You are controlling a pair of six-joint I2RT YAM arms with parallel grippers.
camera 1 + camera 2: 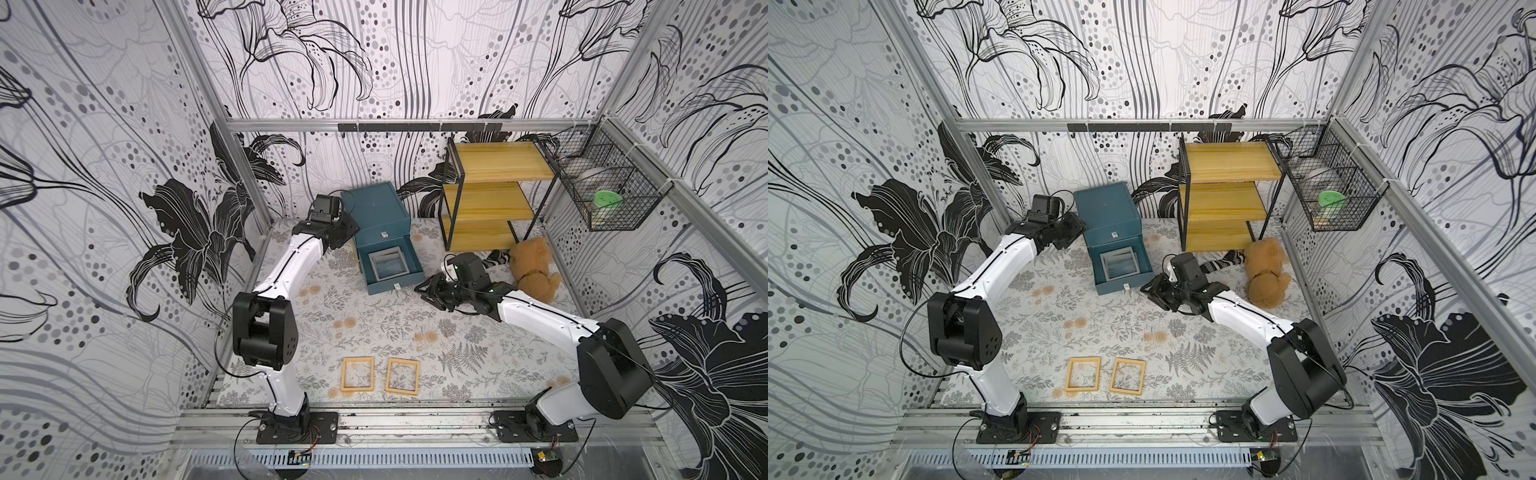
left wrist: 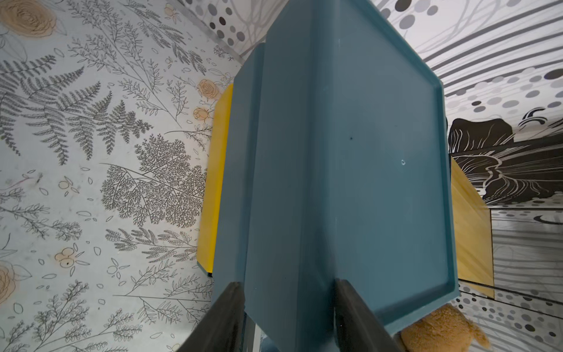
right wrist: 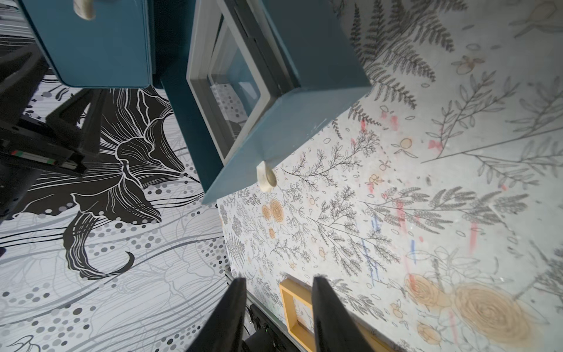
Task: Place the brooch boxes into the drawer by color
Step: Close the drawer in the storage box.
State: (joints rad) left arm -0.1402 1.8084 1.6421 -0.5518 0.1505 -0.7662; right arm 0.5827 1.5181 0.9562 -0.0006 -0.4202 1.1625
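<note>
This is a robot test cell in a lab, dressed up to look like a room. Bare aluminium beams (image 1: 282, 124) frame the walls (image 1: 104, 187), which are only panels printed with black-and-grey flowers. At 6 o'clock in both top views, the left arm (image 1: 286, 266) and the right arm (image 1: 540, 316), both white and black, are bolted to a metal rail (image 1: 415, 420). A slotted cable duct (image 1: 415, 459) and small wired circuit boards (image 1: 300, 456) sit just below it. The table (image 1: 374, 328) is covered with a printed fern sheet. Household props stand about: a chest of drawers (image 1: 374, 208) at 12 o'clock, a shelf rack (image 1: 490, 195) at 1 o'clock, a wire basket (image 1: 602, 195) hung on the wall at 2 o'clock, and a soft toy (image 1: 534, 270) below it.
</note>
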